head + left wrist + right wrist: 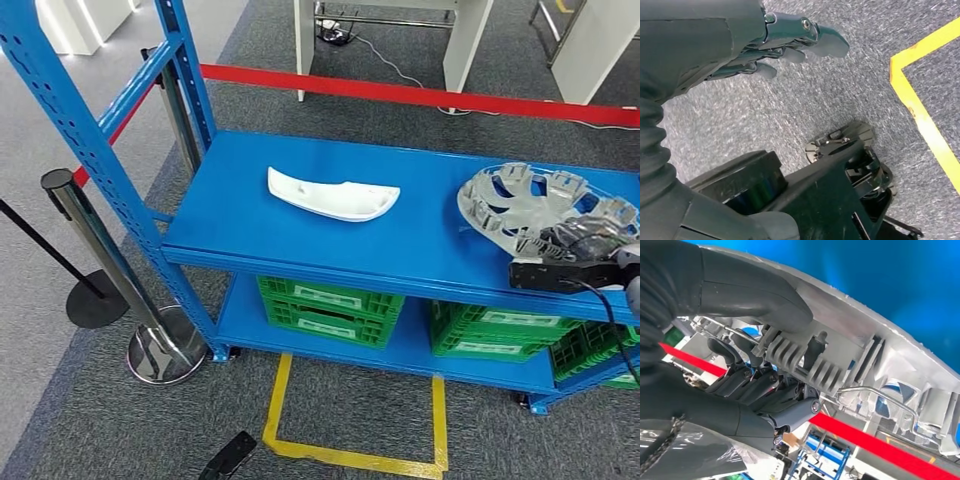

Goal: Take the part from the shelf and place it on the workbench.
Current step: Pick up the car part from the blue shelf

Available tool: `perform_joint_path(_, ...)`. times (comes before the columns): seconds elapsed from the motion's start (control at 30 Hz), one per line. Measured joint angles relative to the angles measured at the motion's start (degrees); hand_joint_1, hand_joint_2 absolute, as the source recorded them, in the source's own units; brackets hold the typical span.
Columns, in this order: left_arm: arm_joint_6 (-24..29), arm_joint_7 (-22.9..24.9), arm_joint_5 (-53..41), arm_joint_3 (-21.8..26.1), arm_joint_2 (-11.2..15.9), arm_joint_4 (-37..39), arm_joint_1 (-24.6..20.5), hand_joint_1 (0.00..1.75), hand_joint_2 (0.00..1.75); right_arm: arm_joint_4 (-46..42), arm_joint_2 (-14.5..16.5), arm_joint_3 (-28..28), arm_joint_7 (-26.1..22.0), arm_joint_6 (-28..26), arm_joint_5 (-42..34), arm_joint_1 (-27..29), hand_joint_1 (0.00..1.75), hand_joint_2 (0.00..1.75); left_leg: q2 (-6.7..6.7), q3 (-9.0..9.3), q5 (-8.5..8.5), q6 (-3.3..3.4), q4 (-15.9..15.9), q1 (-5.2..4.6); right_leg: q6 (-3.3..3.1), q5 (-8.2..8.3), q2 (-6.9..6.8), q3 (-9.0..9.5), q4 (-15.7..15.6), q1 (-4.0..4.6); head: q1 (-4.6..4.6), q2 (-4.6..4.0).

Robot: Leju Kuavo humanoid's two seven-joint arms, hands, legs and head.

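Shelf top mostly bare: white curved part mid-shelf, silver wheel cover at right end with right hand gripping its rim. Blue upright and steel barrier post block the left side. Red tape runs behind. Green crates fill the lower level.
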Motion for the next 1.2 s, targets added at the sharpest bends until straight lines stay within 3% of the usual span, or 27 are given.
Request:
perform_joint_path(0.07,-0.1,-0.3,0.1,0.1,0.0,0.0,0.0,0.00,1.75,-0.1,0.0,0.7,0.2,-0.8,-0.1,-0.1,1.75,1.75,-0.12,0.00,-0.29,-0.40,0.4,0.11,0.27,3.66,-0.06,3.50,-7.2,-0.25,0.01,0.00)
perform_joint_path(0.13,-0.2,-0.5,0.2,0.1,0.1,0.0,-0.1,0.00,1.75,-0.2,0.2,1.1,0.3,-1.3,-0.2,-0.4,1.75,1.75,-0.22,-0.29,-0.59,-1.03,0.9,-0.07,0.04,5.21,0.00,6.63,-13.0,-0.24,0.09,0.00)
perform_joint_path(0.23,-0.2,-0.6,0.2,0.2,0.1,0.0,-0.1,0.00,1.75,-0.2,0.4,1.7,0.3,-1.5,-0.4,-0.4,1.75,1.75,-0.25,-0.63,-0.64,-1.67,1.2,-0.26,-1.18,5.00,0.11,7.21,-13.8,-0.09,0.02,0.00)
perform_joint_path(0.3,-0.3,-0.8,0.2,0.3,0.1,0.0,-0.1,0.00,1.75,-0.4,0.5,1.9,0.2,-1.5,-0.4,-0.4,1.75,1.75,-0.19,-1.17,-1.80,-2.20,2.7,-0.17,-1.93,5.04,0.03,7.28,-13.8,-0.23,-0.10,0.00)
perform_joint_path(0.33,-0.3,-0.9,0.3,0.3,0.1,0.0,-0.2,0.00,1.75,-0.5,0.5,2.0,0.2,-1.5,-0.4,-0.5,1.75,1.75,-0.15,-2.08,-3.15,-2.51,4.8,-0.09,-2.26,5.04,-0.03,7.37,-13.9,-0.31,-0.19,0.00)
perform_joint_path(0.4,-0.5,-1.1,0.3,0.3,0.1,0.0,-0.1,0.00,1.75,-0.7,0.7,2.2,0.2,-1.5,-0.4,-0.7,1.75,1.75,-0.09,-5.31,-6.66,-2.91,12.2,0.06,-2.59,4.96,-0.08,7.43,-13.8,-0.21,-0.33,0.00)
perform_joint_path(0.47,-0.6,-1.1,0.3,0.3,0.1,0.0,0.0,0.00,1.75,-0.7,0.9,2.5,0.2,-1.6,-0.4,-0.6,1.75,1.75,-0.08,-7.80,-7.99,-2.93,17.4,0.12,-2.64,4.93,-0.07,7.47,-13.8,-0.09,-0.33,0.00)
perform_joint_path(0.5,-0.6,-1.1,0.3,0.3,0.1,0.0,0.0,0.00,1.75,-0.8,0.9,2.6,0.2,-1.6,-0.4,-0.6,1.75,1.75,-0.08,-7.67,-7.02,-2.81,16.9,0.11,-2.64,4.92,-0.04,7.53,-13.8,-0.04,-0.33,0.00)
perform_joint_path(0.53,-0.6,-1.1,0.3,0.3,0.1,0.0,0.0,0.00,1.75,-0.9,0.9,2.8,0.3,-1.7,-0.4,-0.5,1.75,1.75,-0.08,-6.49,-5.09,-2.58,14.3,0.11,-2.62,4.89,-0.01,7.62,-13.8,0.01,-0.33,0.00)
perform_joint_path(0.6,-0.6,-1.1,0.3,0.3,0.1,0.0,0.0,0.00,1.75,-1.2,0.9,2.9,0.3,-1.8,-0.4,-0.6,1.75,1.75,-0.10,-3.03,-1.34,-1.94,6.5,-0.03,-2.46,4.81,0.01,7.73,-13.8,0.15,-0.31,0.00)
perform_joint_path(0.63,-0.6,-1.1,0.4,0.3,0.1,0.0,-0.1,0.00,1.75,-1.3,0.9,3.0,0.3,-1.9,-0.4,-0.7,1.75,1.75,-0.11,-1.75,-0.48,-1.69,3.6,-0.13,-2.28,4.80,0.03,7.64,-13.8,0.21,-0.31,0.00)
perform_joint_path(0.73,-0.6,-1.1,0.4,0.4,0.1,0.0,0.0,0.00,1.75,-1.4,0.9,3.2,0.3,-2.0,-0.4,-0.6,1.75,1.75,-0.14,-0.97,-0.58,-1.25,1.3,-0.37,-1.39,5.02,0.03,7.37,-14.0,0.19,-0.28,0.00)
perform_joint_path(0.8,-0.6,-1.1,0.4,0.4,0.1,0.0,0.0,0.00,1.75,-1.5,0.9,3.2,0.3,-2.1,-0.4,-0.7,1.75,1.75,-0.08,-0.73,-0.24,-0.69,0.8,-0.18,-0.83,4.30,0.01,6.85,-13.3,0.09,-0.22,0.00)
perform_joint_path(0.87,-0.6,-1.1,0.4,0.4,0.0,0.0,-0.2,0.00,1.75,-1.7,0.9,3.3,0.3,-2.2,-0.5,-0.9,1.75,1.75,-0.02,-0.52,-0.01,-0.22,0.4,0.04,-0.53,1.44,0.03,4.44,-8.4,0.07,-0.07,0.00)
perform_joint_path(0.93,-0.6,-1.1,0.5,0.4,-0.1,0.0,-0.3,0.00,1.75,-1.8,0.9,3.4,0.3,-2.2,-0.6,-1.0,1.75,1.75,-0.03,-0.53,-0.04,-0.04,0.4,0.02,-0.28,-1.79,0.04,0.91,-0.8,0.09,-0.02,0.00)
perform_joint_path(0.97,-0.6,-1.1,0.6,0.4,-0.1,0.0,-0.3,0.00,1.75,-1.8,0.9,3.4,0.3,-2.3,-0.6,-0.9,1.75,1.75,-0.04,-0.52,-0.06,-0.02,0.4,0.00,-0.18,-2.28,0.04,-0.20,1.5,0.08,-0.02,0.00)
perform_joint_path(1.0,-0.6,-1.1,0.6,0.4,-0.1,0.0,-0.2,0.00,1.75,-2.0,0.9,3.5,0.4,-2.3,-0.6,-0.8,1.75,1.75,-0.07,-0.51,-0.07,-0.03,0.5,-0.01,-0.13,-1.67,0.02,-0.33,1.6,0.07,-0.01,0.00)
perform_joint_path(1.03,-0.6,-1.1,0.7,0.4,-0.1,0.0,-0.2,0.00,1.75,-2.2,0.9,3.5,0.4,-2.3,-0.6,-0.9,1.75,1.75,-0.10,-0.47,-0.10,-0.07,0.5,0.01,-0.13,-0.04,0.00,0.67,-0.5,0.04,-0.01,0.00)
perform_joint_path(1.1,-0.6,-1.1,0.8,0.4,-0.2,0.0,-0.2,0.00,1.75,-2.7,0.9,3.4,0.5,-2.4,-0.6,-1.2,1.75,1.75,-0.14,-0.46,-0.30,-0.39,0.7,-0.09,-0.20,3.68,-0.07,4.68,-8.4,0.07,-0.02,0.00)
perform_joint_path(1.13,-0.6,-1.1,0.8,0.5,-0.2,0.0,-0.3,0.00,1.75,-2.9,0.9,3.4,0.5,-2.5,-0.6,-1.3,1.75,1.75,-0.15,-0.57,-0.38,-0.63,0.9,-0.20,-0.37,4.66,-0.06,6.40,-11.6,0.11,-0.03,0.00)
perform_joint_path(1.2,-0.6,-1.1,0.8,0.5,-0.2,0.0,-0.3,0.00,1.75,-3.4,0.9,3.4,0.6,-2.7,-0.6,-1.4,1.75,1.75,-0.16,-0.87,-0.34,-1.08,1.1,-0.44,-0.83,4.65,0.02,7.73,-13.8,0.27,-0.04,0.00)
